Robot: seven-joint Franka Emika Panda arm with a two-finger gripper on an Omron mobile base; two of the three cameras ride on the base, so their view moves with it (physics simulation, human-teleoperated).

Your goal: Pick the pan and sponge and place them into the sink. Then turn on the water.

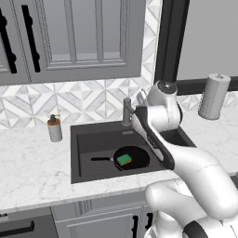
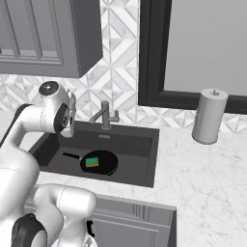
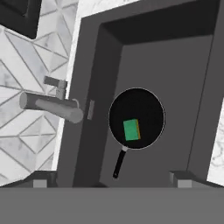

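Here the pan (image 1: pixel 132 158) lies flat on the floor of the sink (image 1: pixel 93 139), a round, shallow, matte black disc with its long thin handle pointing toward the basin's left side. The sponge (image 1: pixel 124 160) rests inside the pan, a small rectangular block, green on top with a yellow edge showing. The sink is a deep rectangular charcoal basin with straight walls, set into a white marble-veined counter (image 1: pixel 32 167). At its back edge stands the grey metal faucet (image 2: pixel 103 115), a smooth cylinder with an angled spout reaching over the basin. The gripper (image 3: pixel 112 181) hangs above the sink with its dark fingertips spread wide and nothing between them. Behind the counter runs a backsplash (image 1: pixel 88 100) of grey and white diamond-patterned tiles. A small soap dispenser (image 1: pixel 55 128) stands left of the sink, and an upright paper towel roll (image 2: pixel 209 116) stands well to its right. Grey panelled cabinets (image 1: pixel 69 37) hang above.
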